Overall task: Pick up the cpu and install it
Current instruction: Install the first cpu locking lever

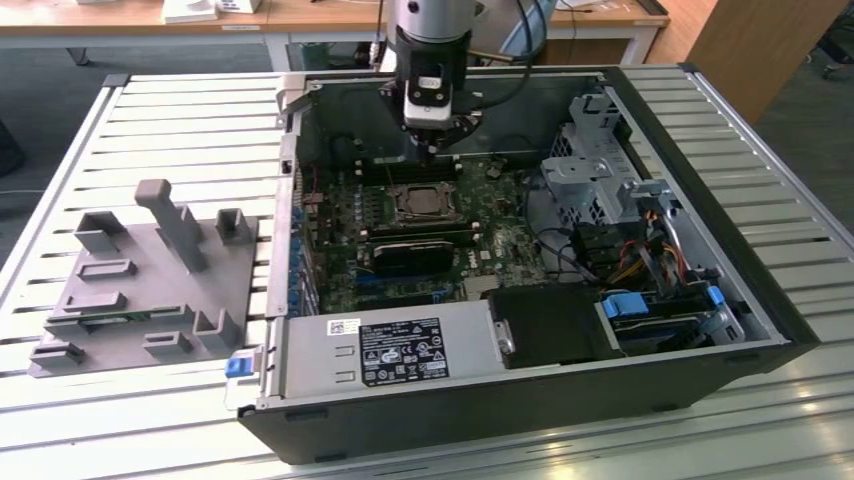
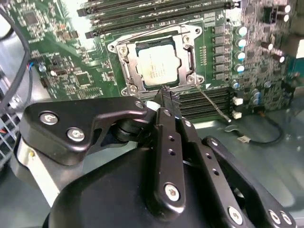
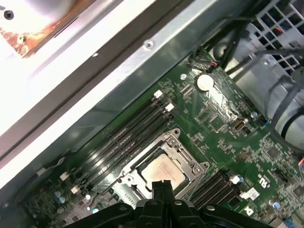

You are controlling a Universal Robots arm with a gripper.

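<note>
Both wrist views show the gripper (image 2: pixel 166 95) with fingers pressed together, holding nothing, just above the cpu (image 2: pixel 159 65), which sits in the motherboard (image 2: pixel 71 71) socket at twelve o'clock from the fingertips.

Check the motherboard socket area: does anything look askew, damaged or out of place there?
Nothing stands out. The cpu lies flat and square inside its socket frame, and the gripper sits just beside it with fingers together, holding nothing.
</note>
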